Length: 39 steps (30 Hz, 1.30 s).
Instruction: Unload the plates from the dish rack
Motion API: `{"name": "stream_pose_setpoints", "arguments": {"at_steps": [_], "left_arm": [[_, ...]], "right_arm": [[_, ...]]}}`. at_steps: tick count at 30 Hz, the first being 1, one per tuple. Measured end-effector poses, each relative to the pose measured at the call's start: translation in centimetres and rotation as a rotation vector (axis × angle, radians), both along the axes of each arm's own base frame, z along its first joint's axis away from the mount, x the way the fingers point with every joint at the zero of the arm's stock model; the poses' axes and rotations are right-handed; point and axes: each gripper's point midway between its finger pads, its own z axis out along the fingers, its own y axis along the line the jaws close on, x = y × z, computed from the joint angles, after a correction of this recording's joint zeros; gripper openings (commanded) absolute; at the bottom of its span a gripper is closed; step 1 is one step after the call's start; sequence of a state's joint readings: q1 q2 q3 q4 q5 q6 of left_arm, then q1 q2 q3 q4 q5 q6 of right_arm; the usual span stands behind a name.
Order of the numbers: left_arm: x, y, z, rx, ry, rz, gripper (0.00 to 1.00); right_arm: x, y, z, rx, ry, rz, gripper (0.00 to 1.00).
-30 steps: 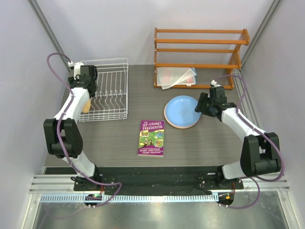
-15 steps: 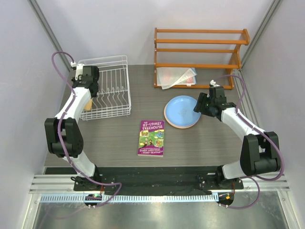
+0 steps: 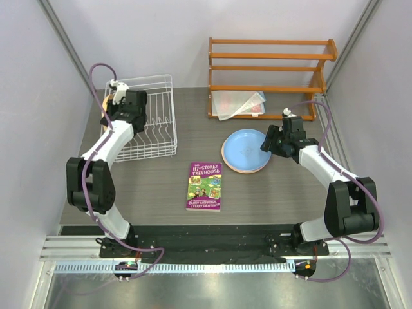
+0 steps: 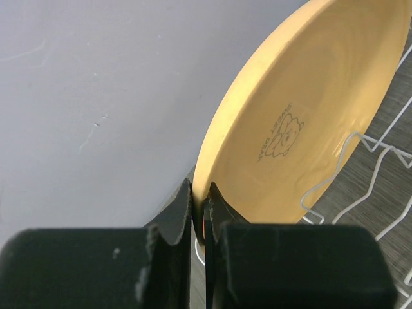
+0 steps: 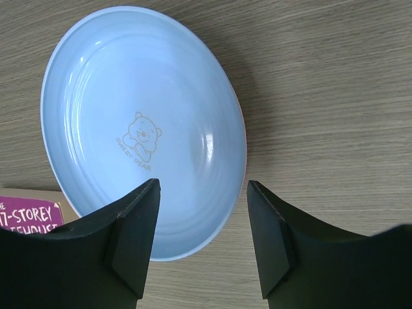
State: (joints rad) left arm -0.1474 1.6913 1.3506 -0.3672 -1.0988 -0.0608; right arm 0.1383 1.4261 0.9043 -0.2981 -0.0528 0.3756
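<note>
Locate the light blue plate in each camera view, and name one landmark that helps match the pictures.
Top external: the light blue plate lies flat, right of centre.
Left wrist: not in it.
Right wrist: it fills the upper left of the picture.
Shared landmark: the purple book, near-left of the plate from above, shows at the lower left edge of the right wrist view.
</note>
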Motion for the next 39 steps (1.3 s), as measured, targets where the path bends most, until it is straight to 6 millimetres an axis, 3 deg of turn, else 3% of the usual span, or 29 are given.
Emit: {"name": "stream_pose_setpoints", "arguments": {"at_steps": [13, 19, 22, 27, 30, 33, 39], "left_arm": [[-0.7, -0.2, 2.2, 0.084, -0.011, 0.027, 0.00], [-1.8, -0.3, 5.5, 0.061, -0.091, 0.020, 0.00], [-2.0, -1.3, 7.2, 0.036, -0.144, -0.007, 0.02], [-1.1, -6.9, 7.6, -0.079, -0.184, -0.214, 0.01], [0.0, -11.9, 6.6, -0.220, -0.185, -0.391, 0.01], [0.6, -17.1, 5.1, -0.421, -0.170, -0.568, 0.00], [0.4, -23.8, 3.9, -0.757, -0.182, -0.740, 0.00]], "right_arm": [[0.1, 0.2, -0.2, 0.009, 0.004, 0.009, 0.62], [0.1, 0.2, -0.1, 0.009, 0.001, 0.009, 0.62], [0.0, 0.2, 0.4, 0.011, -0.013, 0.010, 0.63], [0.0, 0.6, 2.0, 0.030, -0.056, 0.029, 0.63], [0.1, 1.4, 2.9, 0.060, -0.079, 0.055, 0.63], [0.2, 2.8, 3.6, 0.105, -0.100, 0.093, 0.63], [0.5, 6.5, 5.8, 0.212, -0.160, 0.185, 0.63]]}}
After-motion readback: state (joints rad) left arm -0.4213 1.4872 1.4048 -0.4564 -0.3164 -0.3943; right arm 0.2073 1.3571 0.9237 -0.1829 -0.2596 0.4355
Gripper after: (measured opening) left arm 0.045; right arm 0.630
